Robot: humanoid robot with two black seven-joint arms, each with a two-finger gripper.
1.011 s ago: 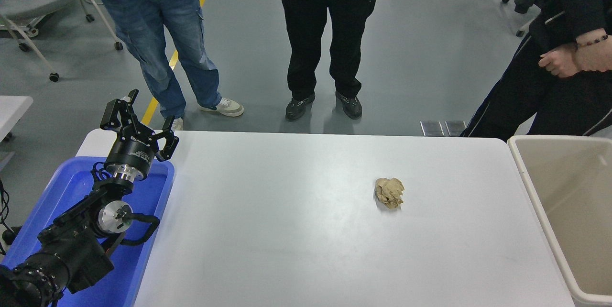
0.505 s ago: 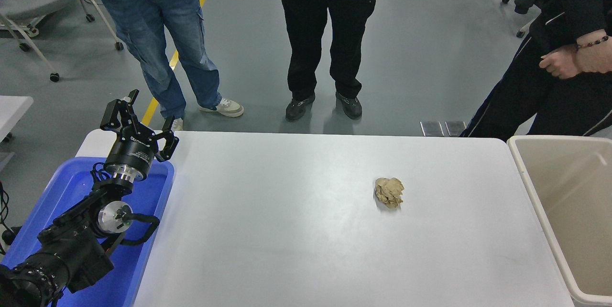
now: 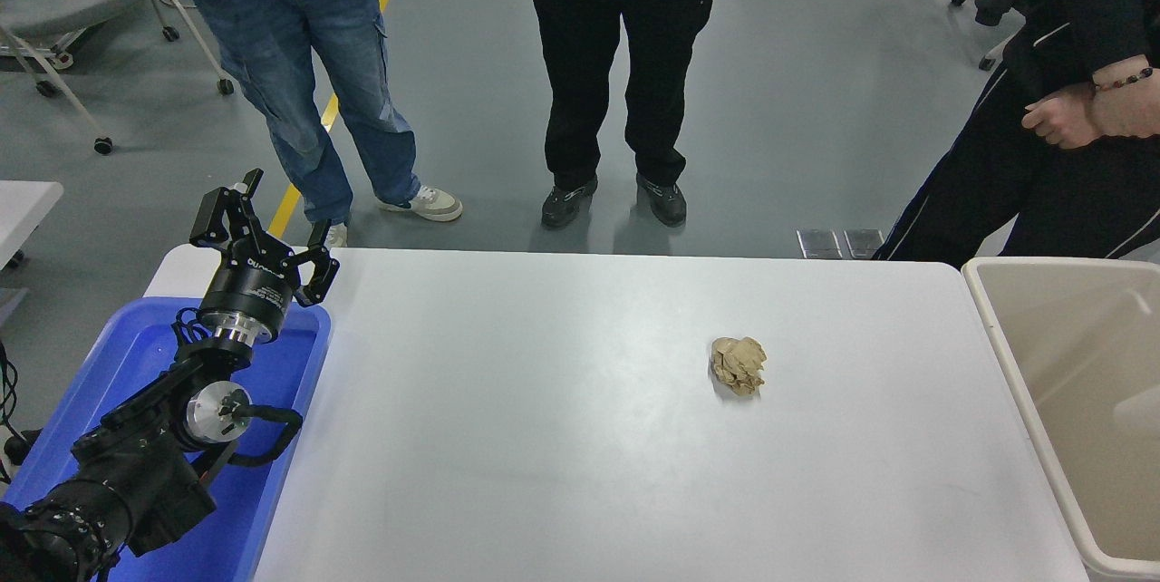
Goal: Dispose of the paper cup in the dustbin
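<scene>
The dustbin [image 3: 997,328], a large beige rectangular bin, stands against the table's right end, cut off by the picture's edge. A pale, blurred, rounded shape that looks like the white paper cup [image 3: 1140,412] lies inside it near the right edge. My left gripper [image 3: 279,218] is open and empty, parked above the far end of the blue tray at the lower left. The right arm is out of view.
A crumpled tan paper ball [image 3: 739,365] lies on the white table [image 3: 544,437], right of its middle. A blue plastic tray [image 3: 136,355] sits under the left arm. Three people stand at the far side, one at the right by the bin.
A pale shape has newly appeared inside the dustbin near the picture's right edge. The left arm and the paper ball have not moved.
</scene>
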